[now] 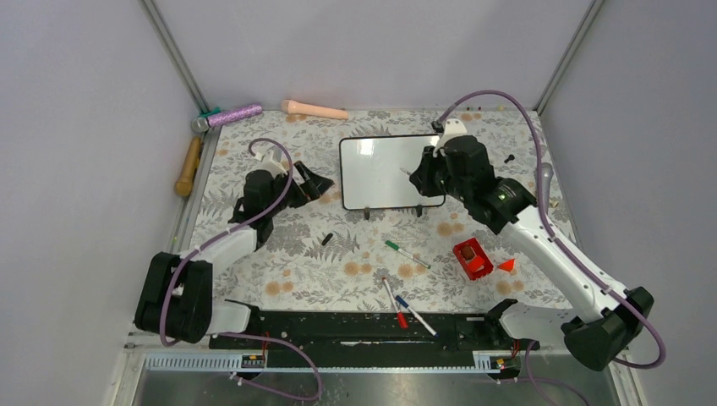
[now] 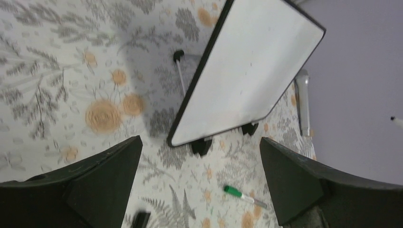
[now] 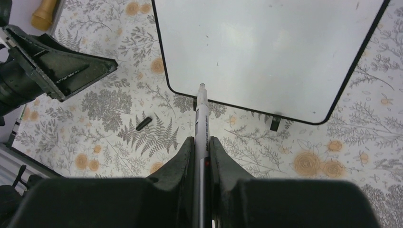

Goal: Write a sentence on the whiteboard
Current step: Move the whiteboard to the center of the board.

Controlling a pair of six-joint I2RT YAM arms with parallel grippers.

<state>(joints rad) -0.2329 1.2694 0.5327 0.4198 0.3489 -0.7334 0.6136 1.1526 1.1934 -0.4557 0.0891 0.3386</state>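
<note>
The whiteboard (image 1: 380, 169) lies on the floral cloth at the back middle, its two black feet at the near edge. Its white face is blank in every view (image 2: 252, 71) (image 3: 271, 47); no sentence shows on it. My right gripper (image 1: 420, 175) (image 3: 202, 142) is shut on a grey marker (image 3: 201, 114), whose uncapped tip hangs over the board's middle; I cannot tell if it touches. My left gripper (image 1: 311, 186) (image 2: 200, 140) is open and empty, just left of the board's left edge.
A green-capped marker (image 1: 406, 253) (image 2: 240, 194) and a black cap (image 1: 327, 239) (image 3: 144, 123) lie in front of the board. Red- and blue-capped markers (image 1: 404, 309) lie near the front rail. A red box (image 1: 472, 258) sits right. Toy microphones (image 1: 228, 115) line the back wall.
</note>
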